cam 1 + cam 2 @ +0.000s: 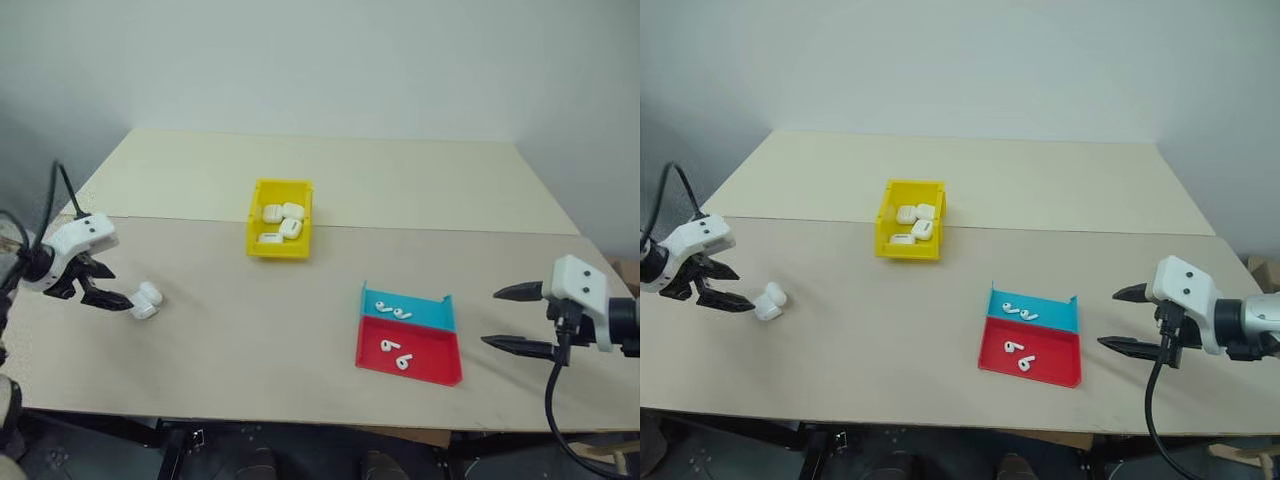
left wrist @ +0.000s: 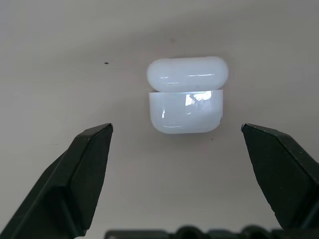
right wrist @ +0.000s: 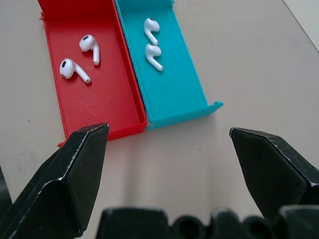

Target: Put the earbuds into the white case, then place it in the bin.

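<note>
Nothing of this round looked finished: the white case (image 2: 185, 95), glossy and round-cornered with its lid raised, lay on the matte table (image 1: 250, 330) well to the left of the yellow bin (image 1: 281, 218), which already held several like cases. Four glossy stemmed earbuds (image 3: 79, 59) lay in the red-and-blue tray (image 1: 432, 366), to the bin's front right. The left gripper (image 1: 118, 299) stood spread just beside the case; the right gripper (image 1: 510, 318), also spread, hung near the tray.
</note>
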Controlling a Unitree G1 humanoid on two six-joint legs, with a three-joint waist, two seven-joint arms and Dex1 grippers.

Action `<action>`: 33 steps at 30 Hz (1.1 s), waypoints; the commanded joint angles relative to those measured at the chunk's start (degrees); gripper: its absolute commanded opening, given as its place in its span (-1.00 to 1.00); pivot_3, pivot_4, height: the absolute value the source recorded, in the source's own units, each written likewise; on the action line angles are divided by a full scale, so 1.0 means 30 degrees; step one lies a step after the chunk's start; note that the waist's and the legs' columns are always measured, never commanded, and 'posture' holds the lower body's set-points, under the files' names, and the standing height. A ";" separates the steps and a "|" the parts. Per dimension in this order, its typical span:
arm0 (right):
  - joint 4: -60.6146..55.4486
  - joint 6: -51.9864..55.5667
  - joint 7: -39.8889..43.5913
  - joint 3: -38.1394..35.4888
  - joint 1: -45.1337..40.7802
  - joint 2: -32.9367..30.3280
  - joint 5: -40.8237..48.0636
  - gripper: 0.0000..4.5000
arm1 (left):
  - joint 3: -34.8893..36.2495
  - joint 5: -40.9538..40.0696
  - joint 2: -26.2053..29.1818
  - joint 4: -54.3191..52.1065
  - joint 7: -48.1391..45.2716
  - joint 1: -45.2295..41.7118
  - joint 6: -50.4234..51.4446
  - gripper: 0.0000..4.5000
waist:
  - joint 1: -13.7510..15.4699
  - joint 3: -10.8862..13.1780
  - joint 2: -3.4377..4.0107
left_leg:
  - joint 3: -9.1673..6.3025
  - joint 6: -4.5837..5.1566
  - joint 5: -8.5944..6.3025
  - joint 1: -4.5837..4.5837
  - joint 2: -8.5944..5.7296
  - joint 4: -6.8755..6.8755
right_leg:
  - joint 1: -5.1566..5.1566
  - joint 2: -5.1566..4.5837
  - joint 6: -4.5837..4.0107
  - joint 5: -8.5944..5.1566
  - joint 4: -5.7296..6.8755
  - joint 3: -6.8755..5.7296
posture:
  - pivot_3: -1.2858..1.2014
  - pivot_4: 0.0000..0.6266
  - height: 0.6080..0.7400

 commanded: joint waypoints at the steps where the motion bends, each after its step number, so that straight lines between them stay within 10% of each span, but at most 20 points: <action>1: -0.0299 0.0319 -0.0071 -0.0500 -0.0109 -0.0314 0.0094 0.99 | -0.0175 0.1175 -0.0615 0.2011 -0.0667 -0.1121 -0.1164 1.00 | -0.0010 0.0001 -0.0001 | -0.0002 0.0000 0.0000 -0.0002 0.0000 0.0004 | -0.0005 -0.0001 0.0003 -0.0002 0.0017 0.0000 | 0.03 -0.52 1.00; 33: -0.0619 0.0513 -0.1210 0.0199 -0.0209 -0.0185 -0.0735 0.99 | -0.0013 0.4648 -0.3782 0.3660 0.1105 -0.1925 -0.0477 1.00 | -0.0136 -0.0005 -0.0002 | -0.0027 -0.0002 0.0003 0.0032 -0.0008 0.0030 | 0.0002 -0.0002 0.0015 -0.0009 0.0143 -0.0002 | 0.03 -0.52 1.00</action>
